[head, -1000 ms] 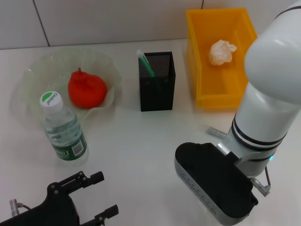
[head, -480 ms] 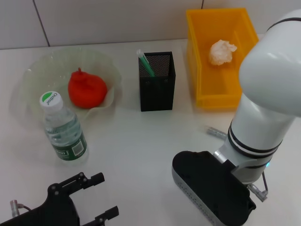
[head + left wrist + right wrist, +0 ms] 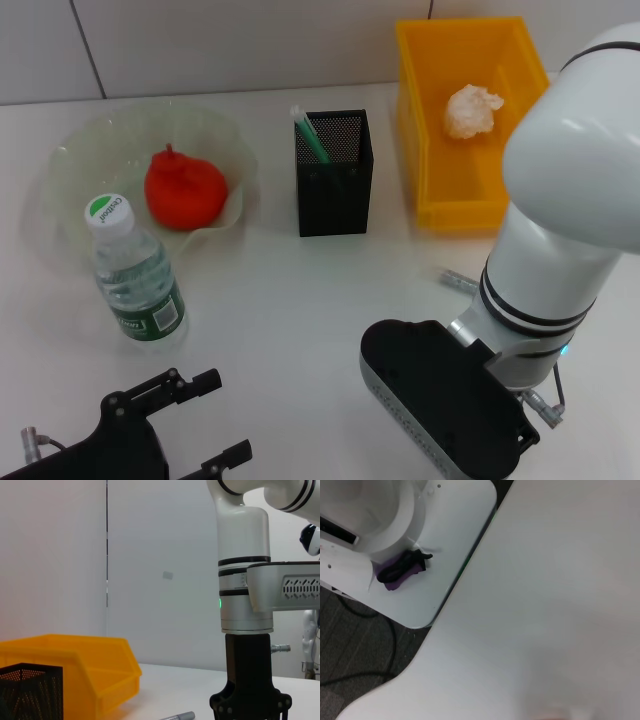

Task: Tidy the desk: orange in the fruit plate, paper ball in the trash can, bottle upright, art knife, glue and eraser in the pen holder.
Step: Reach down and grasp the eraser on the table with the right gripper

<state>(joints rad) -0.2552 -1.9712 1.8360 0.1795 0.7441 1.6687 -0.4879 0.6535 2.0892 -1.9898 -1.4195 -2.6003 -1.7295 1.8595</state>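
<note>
The orange (image 3: 185, 189) sits in the pale green fruit plate (image 3: 100, 140) at the far left of the white surface (image 3: 290, 290), and the water bottle (image 3: 135, 275) stands upright with its cap on just in front of that plate. In the middle, the black mesh pen holder (image 3: 334, 172) has a green-and-white stick poking out of its back left corner; I cannot tell what that stick is. The crumpled paper ball (image 3: 472, 110) lies inside the yellow trash can (image 3: 440, 190), which stands to the right of the pen holder. The right arm reaches down over the near right part of the surface, with the right claw (image 3: 250, 702) pointing straight down close to the surface in the left wrist view; from here I cannot tell whether it is spread or clenched. A slim silver pen-like object (image 3: 458, 281) lies flat on the surface, just beside the right arm's wrist and between it and the trash can. The left claw (image 3: 205, 415) is parked low at the near left edge, its black fingers (image 3: 200, 380) spread apart and holding nothing, well apart from the bottle.
</note>
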